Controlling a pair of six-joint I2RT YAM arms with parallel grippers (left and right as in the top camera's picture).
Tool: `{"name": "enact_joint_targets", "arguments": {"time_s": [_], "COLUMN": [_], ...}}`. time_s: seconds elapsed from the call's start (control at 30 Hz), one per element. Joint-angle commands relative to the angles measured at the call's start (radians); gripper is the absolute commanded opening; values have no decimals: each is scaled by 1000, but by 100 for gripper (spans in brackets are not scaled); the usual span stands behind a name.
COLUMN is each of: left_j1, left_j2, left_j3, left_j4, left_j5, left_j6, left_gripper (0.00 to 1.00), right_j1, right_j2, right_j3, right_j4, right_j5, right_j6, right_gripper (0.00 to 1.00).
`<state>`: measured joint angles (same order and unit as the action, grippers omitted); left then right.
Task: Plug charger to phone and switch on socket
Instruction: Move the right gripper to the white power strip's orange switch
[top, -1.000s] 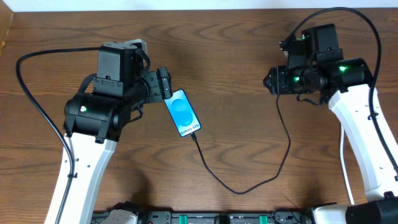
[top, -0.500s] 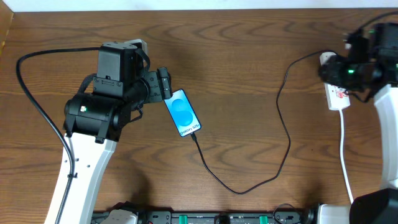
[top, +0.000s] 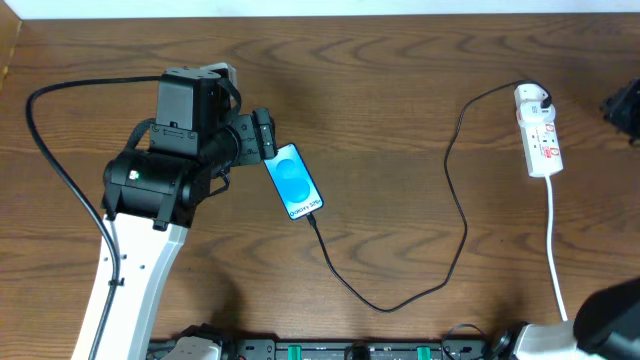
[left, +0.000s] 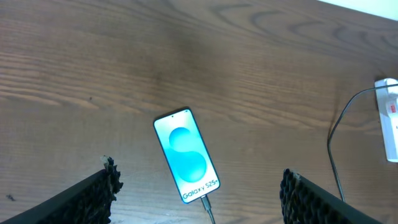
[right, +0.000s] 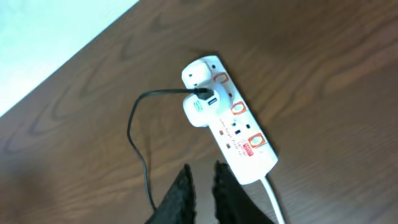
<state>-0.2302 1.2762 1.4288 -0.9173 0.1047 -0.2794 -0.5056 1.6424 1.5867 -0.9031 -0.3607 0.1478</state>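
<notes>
The phone lies face up on the wood table with its cyan screen lit; it also shows in the left wrist view. The black charger cable is plugged into the phone's lower end and runs right to a white adapter seated in the white socket strip, which also shows in the right wrist view. My left gripper is open wide above the phone and empty. My right gripper is shut and empty, hovering apart from the strip's cord end.
The strip's white cord runs down toward the table's front edge. A dark part of my right arm shows at the overhead's right edge. The left arm's black cable loops at the far left.
My right arm has moved right, away from over the socket strip, almost out of the overhead view; the strip now shows uncovered. The left arm and phone have not moved.
</notes>
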Motion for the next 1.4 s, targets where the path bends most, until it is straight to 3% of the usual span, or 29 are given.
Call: {"name": "enact_joint_targets", "arguments": {"time_s": [0.0,0.17,0.5,1.37], "left_j1": [5,5,5,5], "left_j2": [-3,-3,-3,-3], "left_j3": [9,9,9,9], "left_j4": [-3,-3,-3,-3], "left_j5": [-12,-12,-12,-12], "left_j6": [17,16,17,17], "left_gripper": [85,85,85,85], "right_j1": [-5,-5,-1,3], "right_j2": [106,266,391,573], "right_j3": [131,276,274,262], "right_j4": [-49,-117,-93,-72], "right_j5": [-19,-21,-38,-35], "right_j6": [-16,-31,-147,-191], "right_gripper": [7,1,1,1]}}
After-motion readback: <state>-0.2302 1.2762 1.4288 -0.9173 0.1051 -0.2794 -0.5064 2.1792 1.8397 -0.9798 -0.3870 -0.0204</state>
